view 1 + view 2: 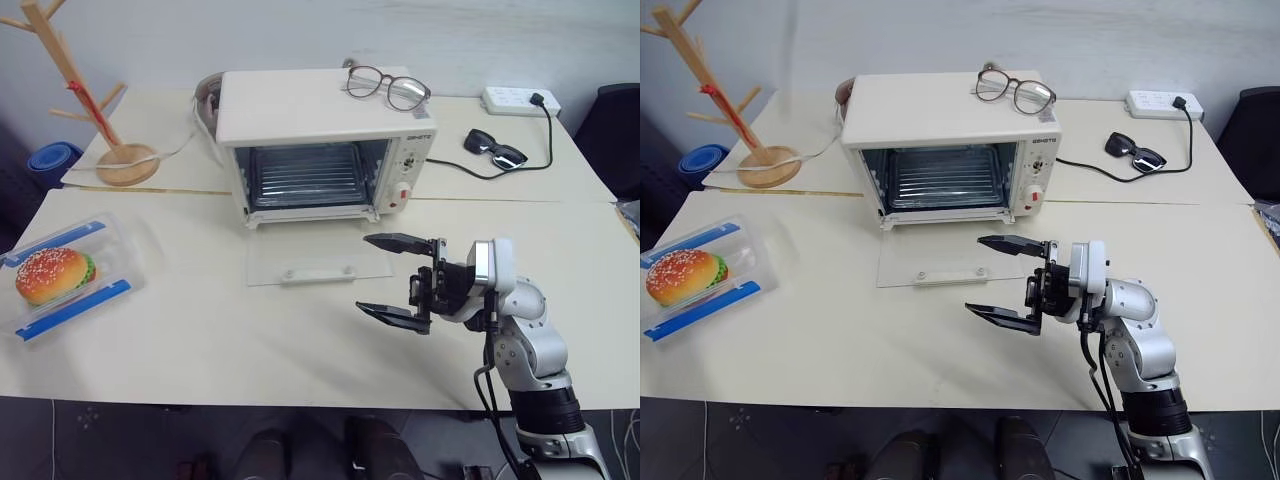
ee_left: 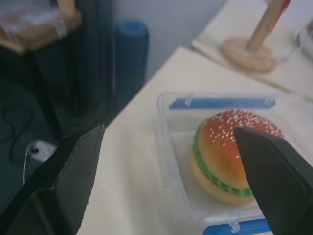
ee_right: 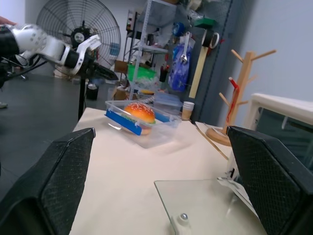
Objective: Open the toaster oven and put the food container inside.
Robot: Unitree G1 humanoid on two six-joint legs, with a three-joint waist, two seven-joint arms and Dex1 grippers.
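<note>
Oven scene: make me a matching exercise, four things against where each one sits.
Things:
1. glasses
2. sunglasses
3. container
4. right claw

Places:
A. at the table's left edge
B. on top of the oven
C. over the table, in front of the open glass door
D. on the table, right of the oven

Pairs: 1-B, 2-D, 3-A, 4-C
</note>
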